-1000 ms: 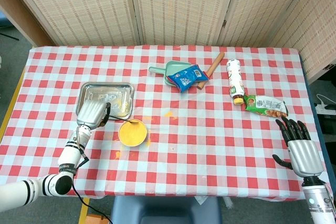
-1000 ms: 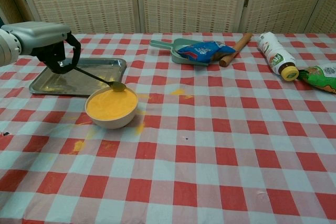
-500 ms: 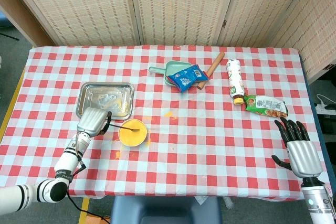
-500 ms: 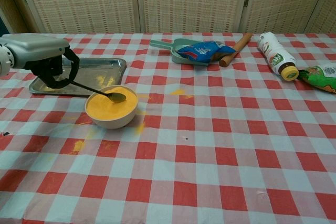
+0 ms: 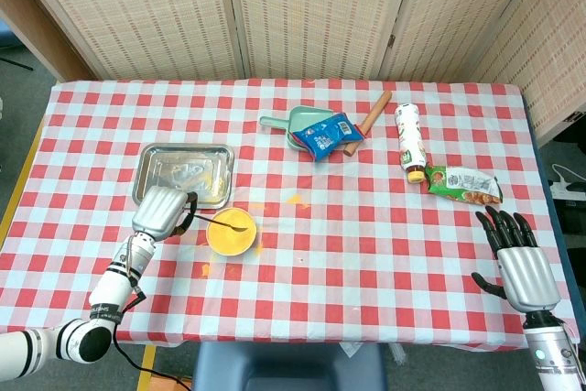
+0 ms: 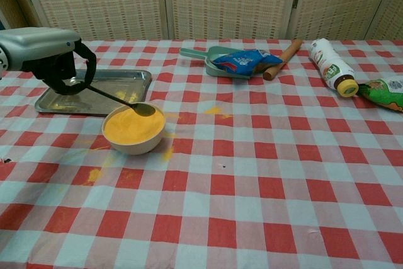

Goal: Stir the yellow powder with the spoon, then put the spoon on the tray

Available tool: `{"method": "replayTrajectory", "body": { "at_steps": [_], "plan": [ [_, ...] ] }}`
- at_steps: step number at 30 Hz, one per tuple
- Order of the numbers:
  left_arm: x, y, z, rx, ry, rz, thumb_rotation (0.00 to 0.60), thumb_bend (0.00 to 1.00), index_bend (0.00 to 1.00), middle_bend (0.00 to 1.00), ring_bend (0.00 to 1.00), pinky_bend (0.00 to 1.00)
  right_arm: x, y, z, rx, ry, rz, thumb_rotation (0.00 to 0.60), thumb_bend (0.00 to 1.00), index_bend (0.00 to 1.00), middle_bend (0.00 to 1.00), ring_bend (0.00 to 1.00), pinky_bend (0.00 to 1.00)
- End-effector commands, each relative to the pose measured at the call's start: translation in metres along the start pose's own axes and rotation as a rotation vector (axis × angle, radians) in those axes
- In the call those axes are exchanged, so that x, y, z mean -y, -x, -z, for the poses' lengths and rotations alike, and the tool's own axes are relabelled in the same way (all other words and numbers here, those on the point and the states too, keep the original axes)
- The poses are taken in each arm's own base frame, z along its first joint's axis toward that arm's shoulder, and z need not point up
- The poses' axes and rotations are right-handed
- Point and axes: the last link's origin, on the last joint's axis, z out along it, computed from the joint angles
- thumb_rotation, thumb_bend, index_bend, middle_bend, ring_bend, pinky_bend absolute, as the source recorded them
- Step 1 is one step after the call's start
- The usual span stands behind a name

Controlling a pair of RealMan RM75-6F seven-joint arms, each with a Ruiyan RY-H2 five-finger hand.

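- left hand (image 6: 47, 55) grasps the spoon (image 6: 119, 99) by its handle; fingers (image 6: 80, 74) curl around the handle end, above the near edge of the tray (image 6: 129, 77)
- spoon runs from the fingers down and toward the table centre; its bowl sits over the middle of the bowl (image 6: 134, 144), at the surface of the yellow powder (image 6: 130, 126). Can't tell whether the tip touches the powder
- bowl stands just in front of the tray's near-right corner, below and beside the left fingers
- some yellow powder is spilled on the tablecloth (image 6: 252, 174) beside the bowl, and there are smears in the tray
- right hand (image 5: 524, 267) is released, fingers (image 5: 504, 226) spread, holding nothing, at the table's near right edge, well apart from the bowl
- green packet (image 5: 463, 184) lies just beyond the right fingertips, a bottle (image 5: 411, 153) on its side next to it
- far centre, well apart from both hands: green scoop (image 5: 293, 124), blue packet (image 5: 329, 135), brown stick (image 5: 369, 120)
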Motion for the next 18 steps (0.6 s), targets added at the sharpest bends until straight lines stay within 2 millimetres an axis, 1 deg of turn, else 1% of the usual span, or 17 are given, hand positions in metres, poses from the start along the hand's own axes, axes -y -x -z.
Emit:
{"method": "replayTrajectory", "body": {
  "at_steps": [1,3,4,7,13,18],
  "plan": [
    [0.000,0.000,-0.004,-0.017,-0.002,0.004,0.600,0.83,1.00,1.00,1.00,1.00,0.000,0.000,0.000,0.000,0.001,0.000,0.600,0.09,0.00,0.00,0.00,0.00],
    [0.001,0.002,-0.009,-0.022,-0.008,0.003,0.600,0.83,1.00,1.00,1.00,1.00,-0.001,0.000,-0.001,0.000,0.003,-0.001,0.600,0.09,0.00,0.00,0.00,0.00],
    [0.006,0.006,-0.016,-0.017,-0.024,-0.009,0.600,0.83,1.00,1.00,1.00,1.00,-0.002,-0.001,-0.001,-0.005,0.009,-0.002,0.600,0.09,0.00,0.00,0.00,0.00],
    [0.009,0.014,-0.024,-0.009,-0.033,-0.013,0.600,0.83,1.00,1.00,1.00,1.00,-0.003,-0.002,-0.002,-0.008,0.014,-0.001,0.600,0.09,0.00,0.00,0.00,0.00],
    [0.010,0.023,-0.030,-0.012,-0.024,-0.059,0.600,0.83,1.00,1.00,1.00,1.00,-0.003,-0.001,-0.004,-0.004,0.018,0.004,0.600,0.09,0.00,0.00,0.00,0.00],
    [0.010,0.025,-0.027,-0.008,-0.014,-0.090,0.600,0.83,1.00,1.00,1.00,1.00,-0.002,0.000,-0.005,-0.002,0.020,0.006,0.600,0.09,0.00,0.00,0.00,0.00]
  ]
}}
